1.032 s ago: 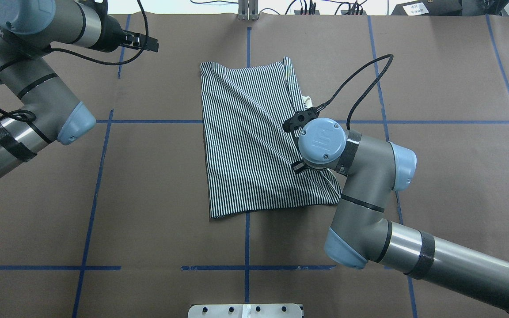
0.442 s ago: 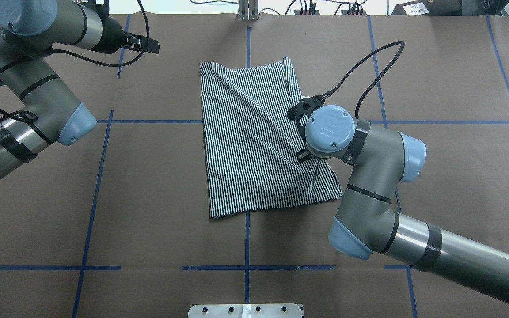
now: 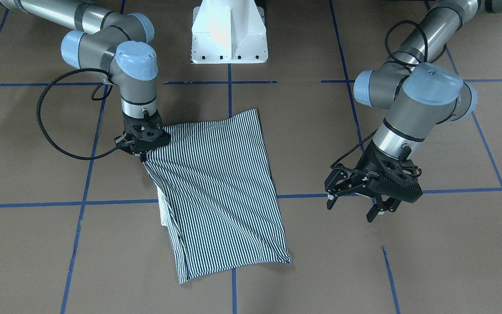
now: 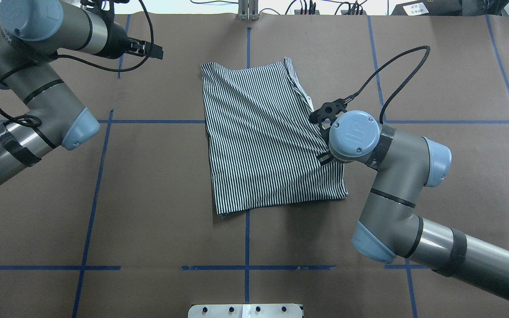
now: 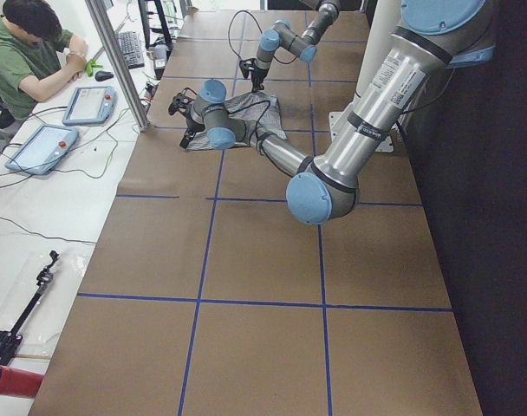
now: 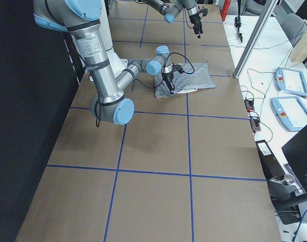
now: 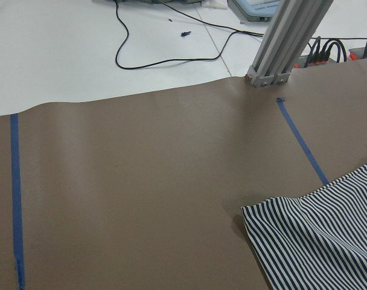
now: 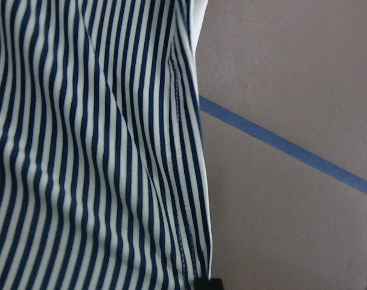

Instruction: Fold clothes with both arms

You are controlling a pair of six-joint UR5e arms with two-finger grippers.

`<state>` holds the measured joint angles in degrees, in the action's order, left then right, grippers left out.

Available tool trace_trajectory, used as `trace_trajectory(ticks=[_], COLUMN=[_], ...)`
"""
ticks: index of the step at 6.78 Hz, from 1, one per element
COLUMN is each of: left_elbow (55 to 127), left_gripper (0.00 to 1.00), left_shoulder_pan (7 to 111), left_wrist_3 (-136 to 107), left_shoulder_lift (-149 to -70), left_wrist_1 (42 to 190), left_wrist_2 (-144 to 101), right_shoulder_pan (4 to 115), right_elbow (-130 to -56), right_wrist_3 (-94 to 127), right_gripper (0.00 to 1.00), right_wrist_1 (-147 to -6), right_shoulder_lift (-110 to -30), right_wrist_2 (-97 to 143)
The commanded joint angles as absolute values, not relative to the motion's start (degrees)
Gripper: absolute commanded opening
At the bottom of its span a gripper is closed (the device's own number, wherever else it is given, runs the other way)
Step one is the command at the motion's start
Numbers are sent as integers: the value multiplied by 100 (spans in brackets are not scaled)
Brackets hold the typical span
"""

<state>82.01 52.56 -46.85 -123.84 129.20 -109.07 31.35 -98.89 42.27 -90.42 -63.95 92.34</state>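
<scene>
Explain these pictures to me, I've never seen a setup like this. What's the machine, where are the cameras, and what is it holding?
It is a robot with two jointed arms at a brown table. Two cameras look down from above, one behind the robot and one facing it. Two watch from the table's ends, and one rides on each wrist. A striped shirt lies on the table. The right arm has its jaws closed on the shirt's side edge. The left arm hangs aside, jaws open, holding nothing.
</scene>
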Motion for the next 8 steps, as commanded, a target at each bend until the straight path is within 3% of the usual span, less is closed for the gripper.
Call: trace_trajectory(ticks=[1,4,6,8], left_elbow=[8200,8209,8218,8218], left_gripper=[100,100,100,100], left_shoulder_pan=[5238,5238,5238,5238], left_wrist_3=[-4693,-4693,-4693,-4693], left_shoulder_lift=[-12384,-12384,-12384,-12392], left_wrist_1=[12920,12911,12911,12911], left_wrist_2=[-10907,-10916,-10925,-10925], right_shoulder_pan=[3129,3698,4111,4148], right_elbow=[-9914,-9688,-8471,-7528], right_wrist_3=[4271,4289,4254,4280], right_gripper=[99,100,100,100], right_wrist_1=[-9009,-9017,-9009,-8214], right_shoulder_lift=[-6487,-6033,-4997,-4676], right_wrist_2=[9237,9325,9727,9747])
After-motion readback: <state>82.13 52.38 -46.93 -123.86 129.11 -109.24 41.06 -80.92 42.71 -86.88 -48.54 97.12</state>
